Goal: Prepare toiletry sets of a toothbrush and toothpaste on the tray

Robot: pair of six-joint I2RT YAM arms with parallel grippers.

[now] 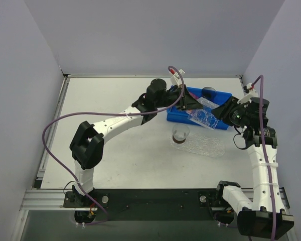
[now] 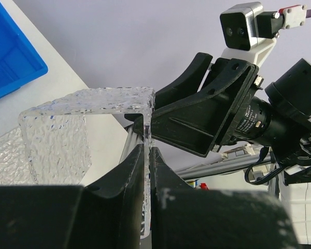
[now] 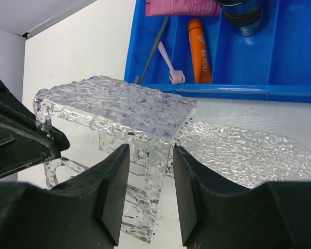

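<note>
The clear bumpy tray lies flat on the table in front of the blue bin; from above the tray is seen below the bin. In the bin lie a pale toothbrush, an orange toothpaste tube and a magenta one. A bent clear bumpy riser hangs above the table. My left gripper is shut on the riser's side wall. My right gripper is open, its jaws either side of one riser leg without touching it.
A dark blue round container stands in the bin's back compartment. A small clear cup with a dark base sits on the left end of the tray. Both arms meet over the bin's front edge.
</note>
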